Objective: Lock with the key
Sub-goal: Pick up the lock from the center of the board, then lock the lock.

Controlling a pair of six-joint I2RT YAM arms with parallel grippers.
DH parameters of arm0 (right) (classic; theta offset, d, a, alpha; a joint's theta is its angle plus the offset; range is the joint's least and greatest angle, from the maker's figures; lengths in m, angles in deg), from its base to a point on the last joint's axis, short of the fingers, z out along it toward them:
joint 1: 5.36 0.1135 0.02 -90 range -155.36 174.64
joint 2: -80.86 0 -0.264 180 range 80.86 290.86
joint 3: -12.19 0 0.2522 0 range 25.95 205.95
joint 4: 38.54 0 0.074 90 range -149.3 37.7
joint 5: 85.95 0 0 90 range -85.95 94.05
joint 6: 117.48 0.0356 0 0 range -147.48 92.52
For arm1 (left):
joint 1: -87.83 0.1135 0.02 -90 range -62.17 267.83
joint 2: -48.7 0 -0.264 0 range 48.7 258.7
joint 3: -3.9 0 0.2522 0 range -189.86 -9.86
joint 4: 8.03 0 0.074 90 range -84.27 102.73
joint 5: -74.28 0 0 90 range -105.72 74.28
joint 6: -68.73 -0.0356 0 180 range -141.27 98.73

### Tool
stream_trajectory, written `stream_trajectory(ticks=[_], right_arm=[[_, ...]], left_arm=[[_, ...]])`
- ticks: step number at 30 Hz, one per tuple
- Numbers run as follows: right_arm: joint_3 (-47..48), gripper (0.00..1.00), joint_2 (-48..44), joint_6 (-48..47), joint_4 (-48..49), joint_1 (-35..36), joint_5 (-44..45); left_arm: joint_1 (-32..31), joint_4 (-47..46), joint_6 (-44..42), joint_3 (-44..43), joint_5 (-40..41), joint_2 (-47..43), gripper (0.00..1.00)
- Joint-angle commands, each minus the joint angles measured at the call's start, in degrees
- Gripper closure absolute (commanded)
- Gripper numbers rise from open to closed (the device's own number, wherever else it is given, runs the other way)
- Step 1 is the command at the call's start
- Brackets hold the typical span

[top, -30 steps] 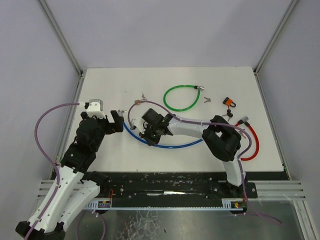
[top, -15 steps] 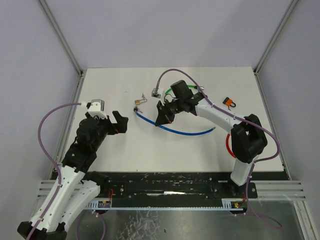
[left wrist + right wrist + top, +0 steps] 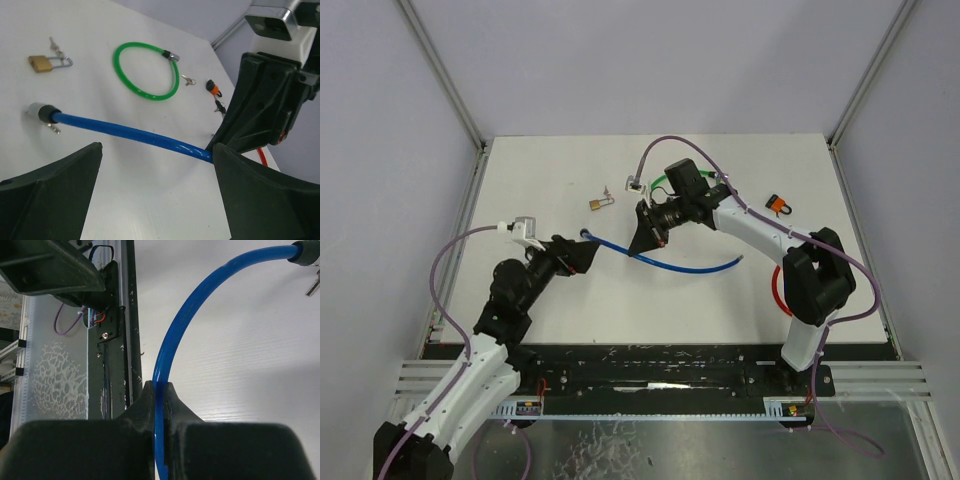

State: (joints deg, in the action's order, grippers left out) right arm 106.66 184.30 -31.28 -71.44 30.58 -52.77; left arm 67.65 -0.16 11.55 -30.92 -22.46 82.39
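Two grippers meet at the blue cable lock (image 3: 690, 266), which curves across the middle of the top view. The right gripper (image 3: 642, 238) is pinched tight on the cable left of its middle. The left gripper (image 3: 156, 150), jaws wide apart and holding nothing, hangs just beside the capped end (image 3: 42, 112), where a small key (image 3: 53, 128) lies. A brass padlock (image 3: 596, 204) sits just above that end.
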Motion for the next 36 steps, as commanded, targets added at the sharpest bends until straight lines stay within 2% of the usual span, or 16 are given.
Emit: stream_trajectory(ticks=[1, 2, 4, 8, 11, 13, 18, 23, 27, 36], right_arm=[[0.6, 1.0, -3.7, 0.8, 2.8, -1.1, -5.1], [0.5, 1.0, -4.2, 0.9, 3.0, -1.4, -5.4], [0.3, 1.0, -4.8, 1.3, 3.3, -2.0, -5.9], [0.0, 1.0, -5.2, 1.7, 3.7, -2.9, -7.3], [-0.2, 1.0, -5.2, 1.7, 3.9, -3.0, -7.4], [-0.4, 1.0, -5.1, 1.8, 4.1, -3.1, -7.4], [-1.1, 1.0, -4.5, 1.9, 4.7, -3.1, -7.1], [-1.5, 1.0, -3.9, 2.0, 5.3, -3.1, -7.0], [-1.7, 1.0, -3.4, 2.0, 5.4, -3.1, -6.8], [-2.3, 1.0, -2.6, 1.9, 5.6, -2.6, -6.9]], left_arm=[[0.3, -35.3, -1.5, 10.0, -4.5, 0.2, 0.11], [0.3, -38.9, -1.5, 11.5, -3.9, 1.0, 0.11], [0.3, -40.0, -1.4, 12.0, -2.7, 2.5, 0.1], [0.3, -29.3, -1.0, 7.5, 0.8, 4.5, 0.1], [0.3, -16.1, 6.9, 2.1, 8.1, 6.6, 0.07], [0.3, -8.1, 12.8, -1.2, 9.2, 8.8, 0.07], [0.3, 0.6, 26.5, -4.8, 6.8, 13.1, 0.07], [0.3, 9.5, 37.7, -6.1, 12.5, 15.7, 0.15], [0.3, 12.4, 40.0, -8.4, 14.0, 20.1, 0.18], [0.4, 9.5, 43.3, -14.2, 11.1, 31.7, 0.15]])
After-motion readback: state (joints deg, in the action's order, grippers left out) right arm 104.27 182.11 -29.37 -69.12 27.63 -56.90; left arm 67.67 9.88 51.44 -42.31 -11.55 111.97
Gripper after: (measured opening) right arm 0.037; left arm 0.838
